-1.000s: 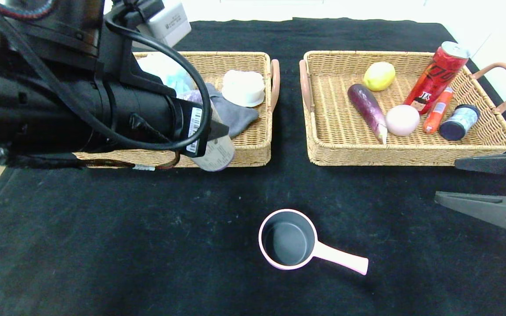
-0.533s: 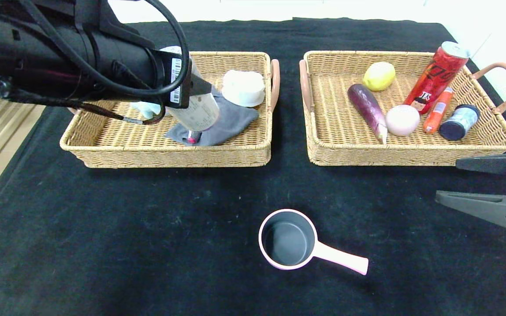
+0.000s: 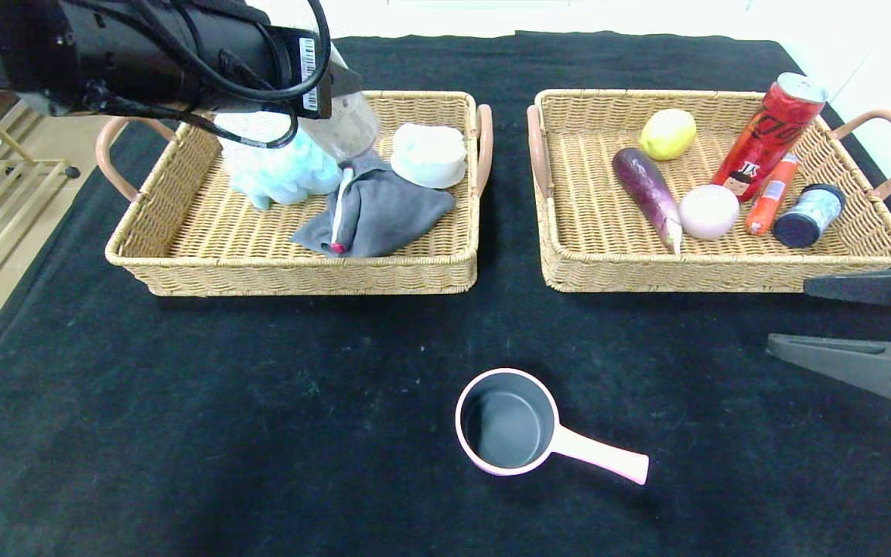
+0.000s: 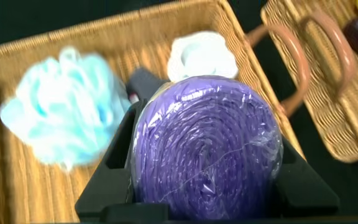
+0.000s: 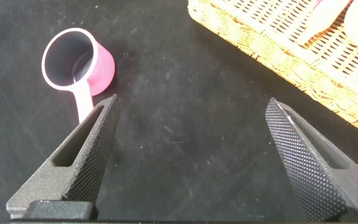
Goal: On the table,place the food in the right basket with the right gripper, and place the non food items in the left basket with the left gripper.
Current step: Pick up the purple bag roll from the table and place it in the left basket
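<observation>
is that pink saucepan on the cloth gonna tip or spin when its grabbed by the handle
Likely light: the pink saucepan is small and empty inside. It sits upright on the black cloth of the table, whose fuzzy surface probably limits sliding. Its long handle juts to one side, so a grip there may let the bowl droop.

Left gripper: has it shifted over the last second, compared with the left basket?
Yes. The left gripper, shut on the lilac bag roll, moved from the near rim of the left basket toward its far side, above the blue bath pouf.
</observation>
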Available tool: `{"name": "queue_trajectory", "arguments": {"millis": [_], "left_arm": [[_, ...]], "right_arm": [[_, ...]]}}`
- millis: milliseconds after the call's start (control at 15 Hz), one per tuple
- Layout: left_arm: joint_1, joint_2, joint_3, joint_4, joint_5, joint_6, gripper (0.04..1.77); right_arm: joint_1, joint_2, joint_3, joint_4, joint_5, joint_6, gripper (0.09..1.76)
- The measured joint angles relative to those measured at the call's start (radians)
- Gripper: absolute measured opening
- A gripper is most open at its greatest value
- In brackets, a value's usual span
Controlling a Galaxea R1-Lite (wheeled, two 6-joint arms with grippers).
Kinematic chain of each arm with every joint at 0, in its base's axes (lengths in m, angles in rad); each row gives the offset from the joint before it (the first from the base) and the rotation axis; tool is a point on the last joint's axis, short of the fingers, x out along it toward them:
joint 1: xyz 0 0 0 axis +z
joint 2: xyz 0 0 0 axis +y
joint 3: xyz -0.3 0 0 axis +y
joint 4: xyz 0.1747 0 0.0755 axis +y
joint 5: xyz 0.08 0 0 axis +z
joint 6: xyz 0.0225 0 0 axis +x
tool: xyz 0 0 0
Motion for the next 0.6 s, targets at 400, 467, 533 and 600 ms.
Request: {"name": "queue_trajectory", "arguments": {"millis": [400, 467, 533, 600], "left_arm": [[0.041, 0.087, -0.034, -0.150, -0.020, 0.101, 0.94], [0.054, 0.101, -0.042, -0.172, -0.024, 0.103, 0.94], [0.069, 0.116, -0.046, -0.192, -0.043, 0.106, 0.94], [0.083, 0.131, -0.048, -0.209, -0.065, 0.106, 0.94]], "right_arm": [[0.000, 0.007, 0.001, 0.000, 0.000, 0.000, 1.71], [0.000, 0.007, 0.001, -0.001, 0.000, 0.000, 1.71], [0.000, 0.008, 0.000, -0.001, 0.000, 0.000, 1.71], [0.000, 0.008, 0.000, -0.001, 0.000, 0.000, 1.71]]}}
